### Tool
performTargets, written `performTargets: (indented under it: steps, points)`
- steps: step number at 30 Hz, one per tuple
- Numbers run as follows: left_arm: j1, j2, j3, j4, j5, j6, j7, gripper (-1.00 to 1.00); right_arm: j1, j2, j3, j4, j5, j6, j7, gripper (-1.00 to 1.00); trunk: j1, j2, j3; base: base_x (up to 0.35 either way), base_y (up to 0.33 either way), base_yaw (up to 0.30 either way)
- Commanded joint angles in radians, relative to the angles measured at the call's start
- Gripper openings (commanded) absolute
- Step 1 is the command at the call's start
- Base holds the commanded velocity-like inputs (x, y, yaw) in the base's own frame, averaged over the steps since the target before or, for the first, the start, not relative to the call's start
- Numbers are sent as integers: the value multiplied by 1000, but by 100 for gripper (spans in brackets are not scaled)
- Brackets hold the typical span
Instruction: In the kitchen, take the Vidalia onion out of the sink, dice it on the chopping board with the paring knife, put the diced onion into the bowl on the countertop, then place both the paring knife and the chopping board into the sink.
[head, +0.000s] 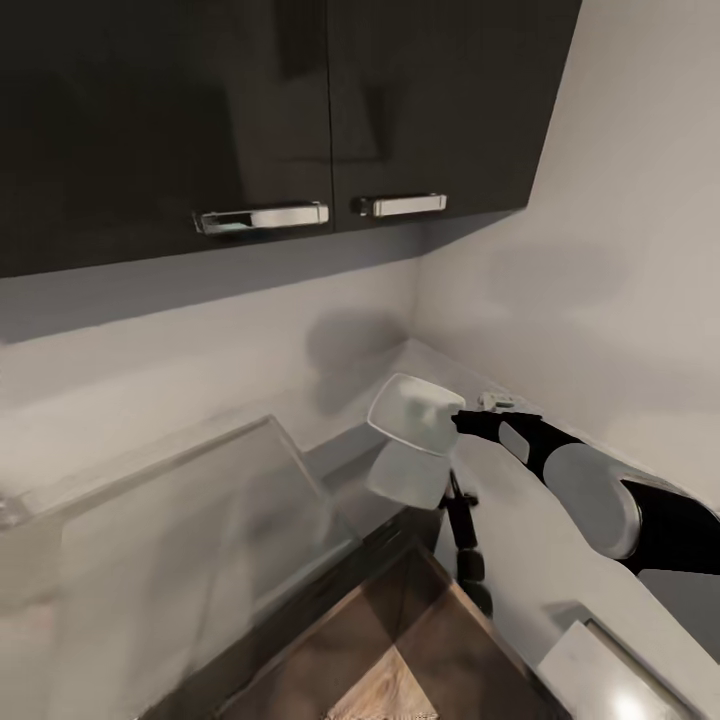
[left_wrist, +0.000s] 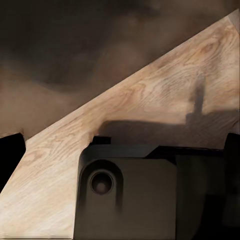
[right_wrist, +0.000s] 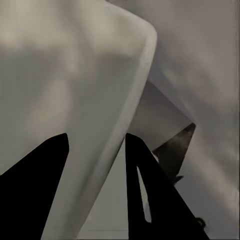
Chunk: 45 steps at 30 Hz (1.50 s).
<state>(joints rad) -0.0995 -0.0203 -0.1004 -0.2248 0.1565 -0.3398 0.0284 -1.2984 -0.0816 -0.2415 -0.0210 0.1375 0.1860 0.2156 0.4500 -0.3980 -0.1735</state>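
My right gripper (head: 455, 420) is shut on the rim of the white squarish bowl (head: 410, 415), holding it tilted above the grey countertop (head: 530, 540) in the corner of the kitchen. In the right wrist view the bowl's rim (right_wrist: 135, 100) runs between my two dark fingers (right_wrist: 150, 190), and the gripper (right_wrist: 95, 137) pinches it. A pale reflection of the bowl lies on the worktop just below it. My left gripper (left_wrist: 120, 160) hangs open over the light wood floor (left_wrist: 150, 95). The onion, paring knife and chopping board are out of view.
Glossy dark upper cabinets (head: 250, 110) with chrome handles (head: 262, 217) hang above. A small white object (head: 500, 401) lies on the counter behind my right wrist. Part of the steel sink unit lies left. A pale rectangular shape (head: 610, 680) sits at the counter's near right.
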Motion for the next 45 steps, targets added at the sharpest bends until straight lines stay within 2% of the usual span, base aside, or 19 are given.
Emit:
performTargets:
  steps: [1,11,20,26,34,45]
  points:
    - [-1,0,-9,1,10,-4,3,100,-1,0,-12,-2,10,6,4,-100,0,-2,0,-328,0,0]
    - [-1,0,-10,1,9,-4,3,100,-1,1,-13,-2,10,4,4,-100,0,-2,15,-310,0,0]
    - [-1,0,-9,1,9,-4,3,100,-1,1,-13,-5,8,2,4,-100,0,-2,28,-100,0,0]
    - [-1,0,-9,1,9,-4,3,100,-1,3,-12,-4,8,-57,0,-100,0,-2,32,-3,0,20]
    - [-1,0,-9,1,9,-4,4,100,-1,13,-12,-4,8,-63,-1,-100,0,-2,43,-58,0,146]
    - [-1,0,-9,1,10,-4,3,100,-1,20,-12,-3,8,-68,-2,-100,0,-2,57,-245,59,196]
